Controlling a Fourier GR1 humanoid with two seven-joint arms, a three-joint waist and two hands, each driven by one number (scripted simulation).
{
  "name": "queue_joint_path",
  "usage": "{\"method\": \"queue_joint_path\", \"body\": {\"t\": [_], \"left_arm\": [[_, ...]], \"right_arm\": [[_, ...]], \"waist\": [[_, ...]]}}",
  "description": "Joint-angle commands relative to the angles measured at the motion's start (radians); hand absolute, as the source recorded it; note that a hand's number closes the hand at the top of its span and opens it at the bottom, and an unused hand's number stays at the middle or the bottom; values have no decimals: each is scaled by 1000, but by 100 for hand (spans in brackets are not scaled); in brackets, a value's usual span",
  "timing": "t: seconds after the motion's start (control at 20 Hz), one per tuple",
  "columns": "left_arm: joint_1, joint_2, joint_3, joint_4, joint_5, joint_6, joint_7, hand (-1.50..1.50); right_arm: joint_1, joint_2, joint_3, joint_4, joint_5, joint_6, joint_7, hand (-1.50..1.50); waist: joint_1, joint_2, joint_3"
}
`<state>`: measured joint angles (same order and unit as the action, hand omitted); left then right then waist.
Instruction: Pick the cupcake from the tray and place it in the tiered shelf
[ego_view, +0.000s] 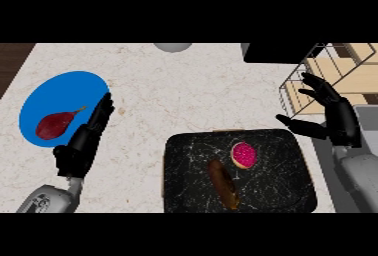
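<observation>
Pick not yet started: cupcake sits untouched on the dark tray, right hand held released above-right near the tiered shelf, left hand released; descent onto the cupcake is called for next.

A pale marbled counter fills the view, with dark wood flooring at its upper-left edge

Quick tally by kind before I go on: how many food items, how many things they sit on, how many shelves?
Food items: 3, the cupcake, a brown pastry, a dark red fruit
Holders: 2, the black tray, a blue plate
Shelves: 1, the tiered shelf
Total: 6
</observation>
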<state>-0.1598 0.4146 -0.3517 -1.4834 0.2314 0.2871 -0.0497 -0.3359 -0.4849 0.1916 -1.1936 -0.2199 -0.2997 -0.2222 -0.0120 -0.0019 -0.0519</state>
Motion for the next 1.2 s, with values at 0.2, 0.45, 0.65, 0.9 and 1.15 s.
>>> {"method": "queue_joint_path", "body": {"t": [0.2,0.45,0.65,0.9,1.15], "left_arm": [[-24,-30,-18,34,-24,4,10,0],[-38,-60,-25,42,-49,18,37,0],[-77,-94,7,93,-60,3,47,0],[-43,-56,20,48,-46,-24,50,0],[-47,-67,27,74,-49,-43,18,0]], "right_arm": [[51,4,-16,9,-140,263,-118,-150],[10,-120,62,-85,-43,327,35,-150],[42,-149,78,-219,6,335,158,-150],[-19,-296,153,-346,67,446,367,-150],[-94,-337,260,-466,172,513,576,-150]], "waist": [[6,7,54],[6,0,51],[4,0,51],[7,-3,50],[11,-2,49]]}}
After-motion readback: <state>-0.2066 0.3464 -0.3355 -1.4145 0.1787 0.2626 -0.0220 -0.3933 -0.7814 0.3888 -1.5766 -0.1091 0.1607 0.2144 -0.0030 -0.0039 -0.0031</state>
